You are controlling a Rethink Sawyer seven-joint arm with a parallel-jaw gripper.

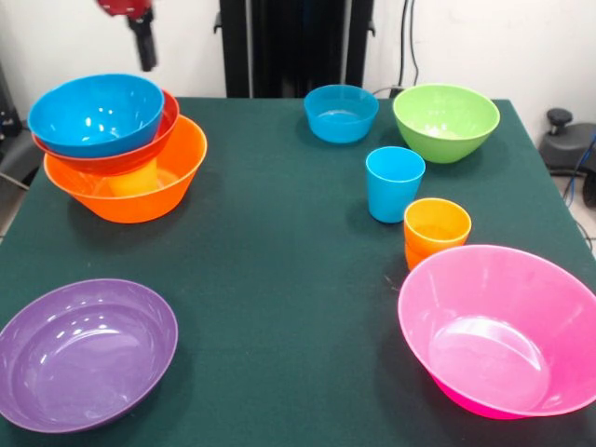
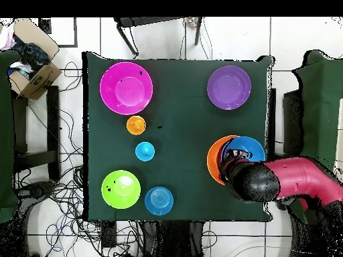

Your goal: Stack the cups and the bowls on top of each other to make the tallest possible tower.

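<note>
Tower [image 1: 121,158]: glossy blue plastic bowl [image 1: 96,114] in red-orange bowl [image 1: 140,154], in big orange bowl [image 1: 154,191]. Gripper [image 1: 144,47] above; finger state indiscernible.

A dark green cloth [image 1: 279,279] covers the table [image 2: 181,120] from edge to edge. In the overhead view an open cardboard box [image 2: 33,70] with dark items inside sits on the floor at about 10 o'clock from the table, beside a dark frame [image 2: 27,144] along the 9 o'clock side. Loose cables [image 2: 63,207] tangle over the white tiled floor [image 2: 295,37] from 8 to 6 o'clock. A dark chair frame [image 2: 157,27] stands at 12 o'clock. In the front view a white wall [image 1: 484,47] rises behind, with black cables [image 1: 407,42] hanging down it.
</note>
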